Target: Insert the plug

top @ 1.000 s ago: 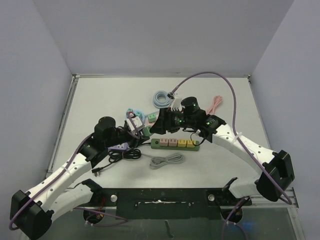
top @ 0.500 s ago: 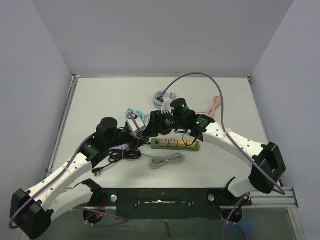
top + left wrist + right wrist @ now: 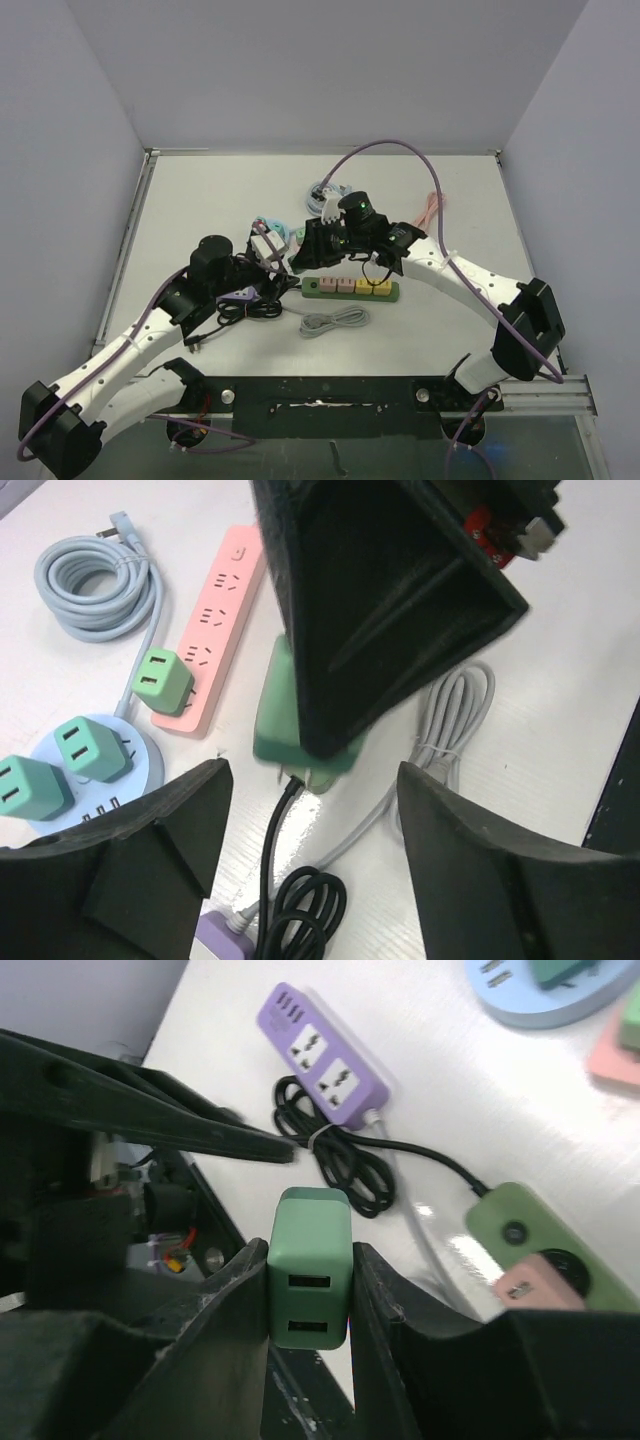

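Right end effector (image 3: 308,1295) now sits farther left than a second ago, over the left end of the green power strip (image 3: 350,287). It pinches the green charger plug (image 3: 309,1278) above the surface (image 3: 450,200), so I judge it is lining up and the plug is not yet inserted. Left end effector (image 3: 315,820) is spread wide, empty, hovering close by; no brand, label or writing is legible.

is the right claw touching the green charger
Touching. The right wrist view shows the right claw with its fingers pressed against both sides of the green charger, no gap.
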{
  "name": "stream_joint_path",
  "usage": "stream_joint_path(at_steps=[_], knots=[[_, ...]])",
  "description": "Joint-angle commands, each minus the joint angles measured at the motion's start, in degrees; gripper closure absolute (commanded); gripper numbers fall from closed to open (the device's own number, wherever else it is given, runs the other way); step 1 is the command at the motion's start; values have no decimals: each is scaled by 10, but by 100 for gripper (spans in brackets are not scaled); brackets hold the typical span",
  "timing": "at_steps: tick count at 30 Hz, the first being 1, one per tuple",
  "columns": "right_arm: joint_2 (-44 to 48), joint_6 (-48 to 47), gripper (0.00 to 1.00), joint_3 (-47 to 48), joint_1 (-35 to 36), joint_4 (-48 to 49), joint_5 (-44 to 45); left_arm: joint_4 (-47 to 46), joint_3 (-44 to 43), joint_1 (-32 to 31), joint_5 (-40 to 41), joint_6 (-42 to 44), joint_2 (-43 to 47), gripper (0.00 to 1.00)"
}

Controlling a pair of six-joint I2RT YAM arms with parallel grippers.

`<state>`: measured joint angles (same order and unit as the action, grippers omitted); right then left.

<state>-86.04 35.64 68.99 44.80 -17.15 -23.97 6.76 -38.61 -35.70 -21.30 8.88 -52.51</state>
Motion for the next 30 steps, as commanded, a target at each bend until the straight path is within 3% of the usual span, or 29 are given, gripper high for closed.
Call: stream_joint_path(at_steps=[1,5,9,16,21,25,30], knots=[[9,-99,100,24,-62,-19,-7,-43,-3,-2,50,-70,38,31],[2,-278,100,46,-132,-60,-91,-49,7,-2,115,-152,67,30],[-59,-487,100,120,-205,-176,-172,-11,3,7,178,-249,74,30],[-199,-743,100,296,-229,-369,-205,38,7,54,213,-335,73,29],[-310,-842,100,434,-229,-484,-184,52,7,150,141,-361,71,28],[-366,-851,100,490,-225,-494,-138,52,33,222,77,-374,71,28],[-390,-876,100,509,-191,-472,-76,63,43,228,83,-380,67,28]])
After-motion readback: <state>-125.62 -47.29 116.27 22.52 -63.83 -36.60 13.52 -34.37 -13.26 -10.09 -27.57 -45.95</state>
